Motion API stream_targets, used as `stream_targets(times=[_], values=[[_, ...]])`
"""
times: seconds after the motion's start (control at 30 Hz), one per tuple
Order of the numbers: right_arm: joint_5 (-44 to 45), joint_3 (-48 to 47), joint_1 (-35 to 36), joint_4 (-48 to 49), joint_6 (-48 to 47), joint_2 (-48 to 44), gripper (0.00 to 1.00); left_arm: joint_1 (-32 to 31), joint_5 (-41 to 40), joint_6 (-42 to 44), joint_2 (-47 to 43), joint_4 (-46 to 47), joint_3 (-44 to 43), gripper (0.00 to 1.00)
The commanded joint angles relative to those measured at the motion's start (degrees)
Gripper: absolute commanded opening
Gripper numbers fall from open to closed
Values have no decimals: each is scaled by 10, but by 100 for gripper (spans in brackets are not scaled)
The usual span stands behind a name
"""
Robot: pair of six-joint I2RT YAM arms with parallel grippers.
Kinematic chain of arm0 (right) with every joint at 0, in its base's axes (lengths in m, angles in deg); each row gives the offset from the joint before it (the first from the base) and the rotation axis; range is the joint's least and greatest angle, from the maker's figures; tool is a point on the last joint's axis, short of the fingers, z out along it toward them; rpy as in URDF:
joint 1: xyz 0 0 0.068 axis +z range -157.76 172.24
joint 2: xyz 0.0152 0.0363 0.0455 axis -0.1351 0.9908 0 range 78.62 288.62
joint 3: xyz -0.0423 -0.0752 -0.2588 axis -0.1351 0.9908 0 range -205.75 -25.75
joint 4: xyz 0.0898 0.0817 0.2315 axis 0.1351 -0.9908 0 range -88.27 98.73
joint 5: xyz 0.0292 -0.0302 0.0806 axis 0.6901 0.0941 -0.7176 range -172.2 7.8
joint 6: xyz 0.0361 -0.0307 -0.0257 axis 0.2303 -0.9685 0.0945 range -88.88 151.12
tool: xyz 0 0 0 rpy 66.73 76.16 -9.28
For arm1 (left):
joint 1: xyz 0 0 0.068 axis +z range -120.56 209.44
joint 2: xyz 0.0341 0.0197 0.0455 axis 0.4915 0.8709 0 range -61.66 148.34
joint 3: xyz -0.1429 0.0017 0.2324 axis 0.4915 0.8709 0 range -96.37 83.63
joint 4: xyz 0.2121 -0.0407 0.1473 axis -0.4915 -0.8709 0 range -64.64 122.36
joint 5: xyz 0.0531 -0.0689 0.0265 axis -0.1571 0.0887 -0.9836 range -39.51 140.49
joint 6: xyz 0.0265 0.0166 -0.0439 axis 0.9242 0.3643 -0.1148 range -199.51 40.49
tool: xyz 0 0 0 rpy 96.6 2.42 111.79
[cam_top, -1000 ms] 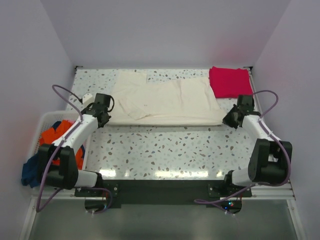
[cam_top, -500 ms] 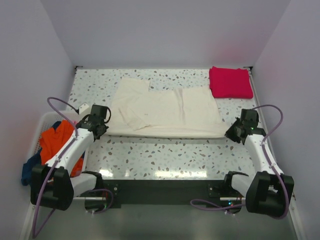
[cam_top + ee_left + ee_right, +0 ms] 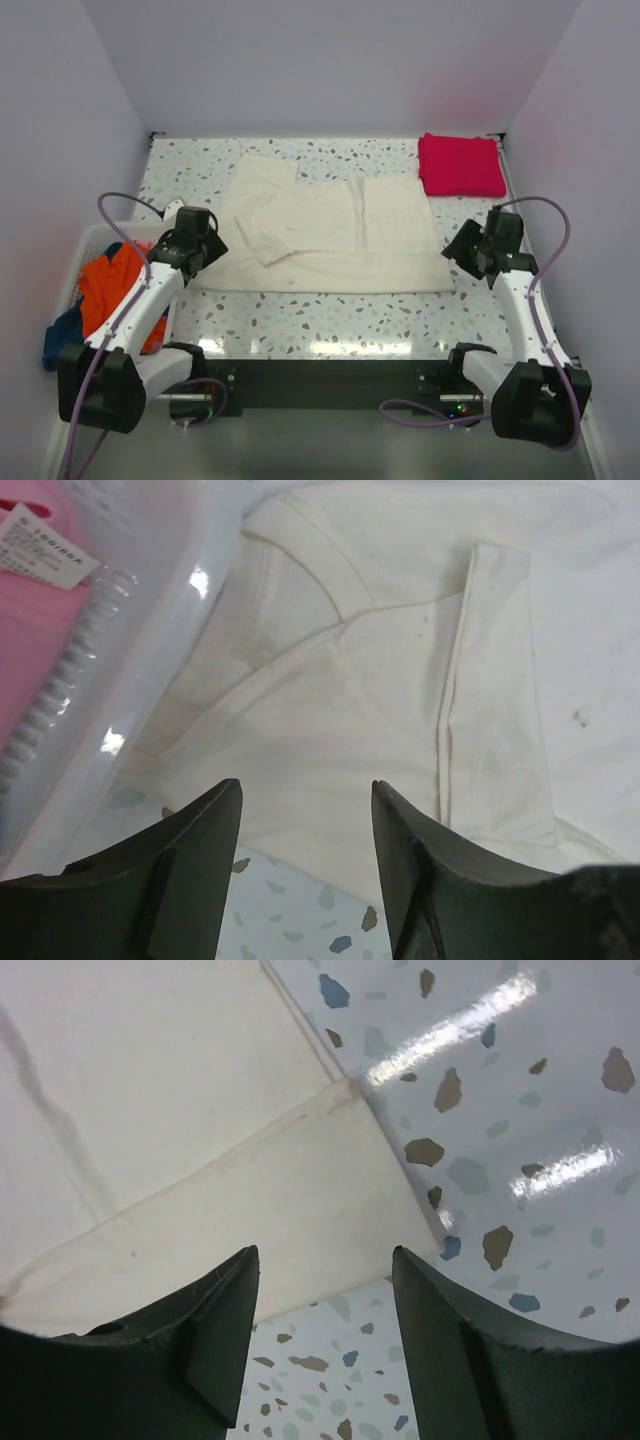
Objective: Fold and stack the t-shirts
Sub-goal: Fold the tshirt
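Note:
A cream t-shirt (image 3: 330, 225) lies flat across the middle of the table, folded lengthwise, its neck end to the left. Its collar and sleeve seam (image 3: 400, 680) fill the left wrist view; its right front corner (image 3: 330, 1190) shows in the right wrist view. My left gripper (image 3: 203, 247) hangs open just above the shirt's left end, nothing between its fingers (image 3: 190, 860). At the shirt's right end, my right gripper (image 3: 468, 250) is open too and holds nothing. A folded magenta-red t-shirt (image 3: 458, 163) lies at the back right corner.
A white slatted basket (image 3: 92, 240) stands on the table at its left edge with orange (image 3: 112, 285) and dark blue (image 3: 62, 340) shirts in it. Pink cloth with a label (image 3: 40, 590) shows through the basket wall. Walls enclose the speckled table (image 3: 340, 310).
Both grippers pulled the cream shirt's ends toward the near edge, then opened and let go. The shirt now lies flatter and nearer the front.

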Motion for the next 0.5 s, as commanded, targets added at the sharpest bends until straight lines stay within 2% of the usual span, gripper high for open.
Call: stream_targets(times=[0.0, 0.07, 0.17, 0.47], values=[[-32, -56, 42, 30, -21, 15, 59, -3, 61, 34, 42, 64, -39, 59], [8, -83, 110, 34, -19, 29, 59, -10, 67, 36, 61, 78, -40, 58], [14, -102, 159, 54, -10, 62, 59, -17, 87, 41, 105, 113, -45, 59], [-28, -130, 196, 104, 0, 144, 59, -47, 134, 39, 214, 181, -61, 56]])
